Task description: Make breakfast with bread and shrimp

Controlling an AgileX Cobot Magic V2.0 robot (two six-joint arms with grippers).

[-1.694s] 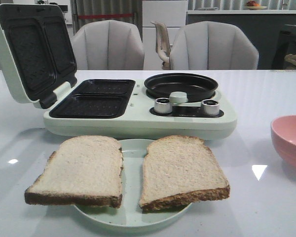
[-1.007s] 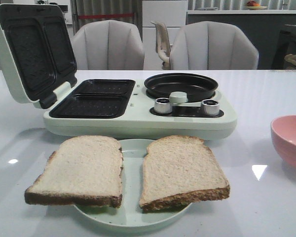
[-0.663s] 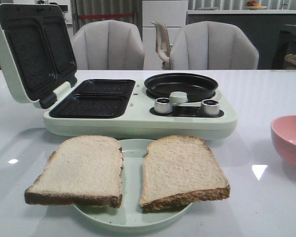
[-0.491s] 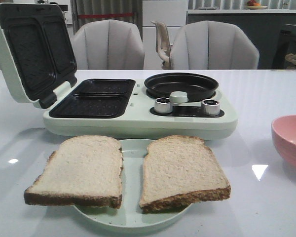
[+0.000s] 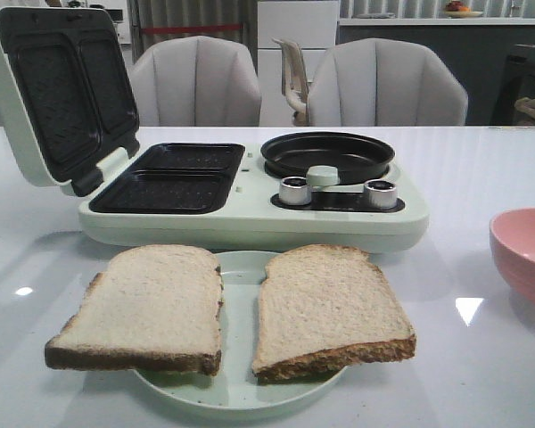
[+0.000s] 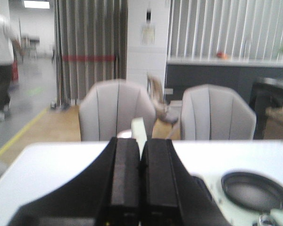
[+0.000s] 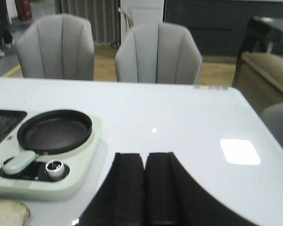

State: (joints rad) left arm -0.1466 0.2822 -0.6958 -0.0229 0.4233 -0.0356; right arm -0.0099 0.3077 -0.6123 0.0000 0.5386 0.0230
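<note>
Two slices of bread lie side by side on a pale green plate (image 5: 239,267) at the front: the left slice (image 5: 147,303) and the right slice (image 5: 325,303). A corner of bread shows in the right wrist view (image 7: 7,213). No shrimp shows in any view. Neither gripper shows in the front view. My left gripper (image 6: 140,143) is shut and empty, above the table near the breakfast maker. My right gripper (image 7: 145,157) is shut and empty, over bare table to the right of the maker.
A pale green breakfast maker (image 5: 250,214) stands behind the plate, its lid (image 5: 58,89) open, with two dark sandwich wells (image 5: 174,174), a round pan (image 5: 328,153) and two silver knobs (image 5: 294,190). A pink bowl (image 5: 524,254) sits at the right edge. Grey chairs stand behind the table.
Nothing on the table has moved. The front view only shifted slightly.
</note>
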